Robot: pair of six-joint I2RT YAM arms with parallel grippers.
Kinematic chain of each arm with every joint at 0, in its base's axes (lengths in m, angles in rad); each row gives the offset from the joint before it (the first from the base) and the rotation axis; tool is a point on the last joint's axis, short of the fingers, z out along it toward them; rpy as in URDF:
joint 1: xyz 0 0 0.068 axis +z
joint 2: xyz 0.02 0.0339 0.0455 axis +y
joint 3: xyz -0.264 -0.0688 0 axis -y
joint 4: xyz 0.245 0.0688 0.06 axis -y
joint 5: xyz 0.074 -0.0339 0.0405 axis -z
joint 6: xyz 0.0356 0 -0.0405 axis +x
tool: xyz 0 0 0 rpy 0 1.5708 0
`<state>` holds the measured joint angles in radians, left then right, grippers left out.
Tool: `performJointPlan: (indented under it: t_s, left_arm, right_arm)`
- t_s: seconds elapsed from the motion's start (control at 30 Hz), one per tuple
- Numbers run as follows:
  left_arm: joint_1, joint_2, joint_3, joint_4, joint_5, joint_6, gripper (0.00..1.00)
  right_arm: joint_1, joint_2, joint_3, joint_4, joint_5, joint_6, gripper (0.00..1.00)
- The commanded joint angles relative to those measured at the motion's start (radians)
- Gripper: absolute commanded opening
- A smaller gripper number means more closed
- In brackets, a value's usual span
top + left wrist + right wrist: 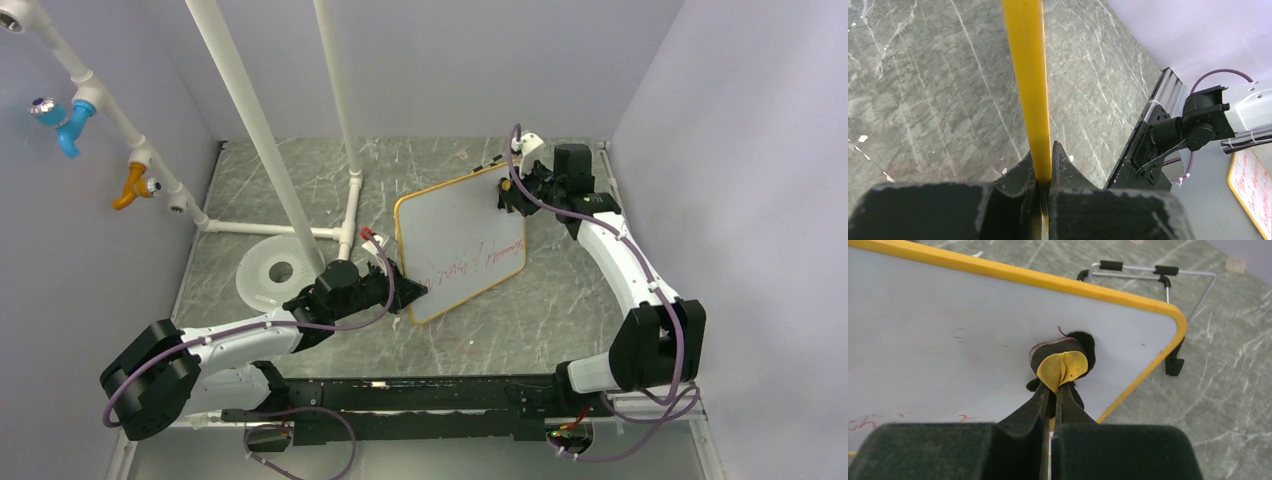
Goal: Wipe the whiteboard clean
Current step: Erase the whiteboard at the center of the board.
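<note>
White rounded-corner whiteboard (455,235), orange-framed, lies skewed; red scrawl (470,262) runs near-left to far-right. Left jaws clamped on its frame; right jaws clamped on yellow-black felt eraser (1063,362) touching the board.

Soft, even light falls from above in the overhead view. The grey table (560,300) carries only faint, soft-edged shadows beside the arms, and the whiteboard (455,245) is bright without glare, its red scrawl thin and hard to read. The white pipes (255,130) splay outward toward the top of the frame, a wide-lens lean. In the left wrist view the left gripper (1044,152) at bottom centre is dark and soft, while the marbled surface behind is sharp and the wall (1198,30) at upper right washes pale. In the right wrist view the right gripper (1053,390) blurs along the bottom edge, and the eraser pad (1060,365) is crisp.
</note>
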<state>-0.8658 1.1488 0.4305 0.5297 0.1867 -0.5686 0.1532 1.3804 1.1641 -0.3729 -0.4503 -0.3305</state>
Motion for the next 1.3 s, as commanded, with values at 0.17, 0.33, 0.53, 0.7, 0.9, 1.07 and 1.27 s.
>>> performJointPlan:
  t_s: [0.17, 0.33, 0.53, 0.7, 0.9, 1.07, 1.27]
  left_arm:
    - [-0.023, -0.05, 0.021, 0.096, 0.097, 0.056, 0.0]
    - [-0.023, -0.039, 0.025, 0.099, 0.101, 0.055, 0.0]
    - [-0.022, -0.025, 0.031, 0.1, 0.104, 0.05, 0.0]
    - [-0.023, -0.015, 0.036, 0.1, 0.106, 0.05, 0.0]
    - [-0.023, -0.013, 0.037, 0.098, 0.105, 0.052, 0.0]
    - [-0.023, -0.005, 0.042, 0.104, 0.108, 0.05, 0.0]
    - [-0.023, 0.0, 0.052, 0.095, 0.108, 0.053, 0.0]
  right_arm:
    - [0.087, -0.02, -0.053, -0.073, -0.186, -0.109, 0.0]
    - [0.216, -0.103, -0.06, -0.152, -0.353, -0.219, 0.0]
    - [0.196, -0.104, -0.069, -0.101, -0.261, -0.168, 0.0]
    - [0.151, -0.125, -0.099, 0.014, -0.092, -0.05, 0.0]
    - [0.064, -0.12, -0.111, 0.054, 0.018, 0.012, 0.0]
    - [0.123, -0.104, -0.1, -0.054, -0.195, -0.089, 0.0]
    - [0.283, -0.111, -0.039, -0.148, -0.316, -0.202, 0.0]
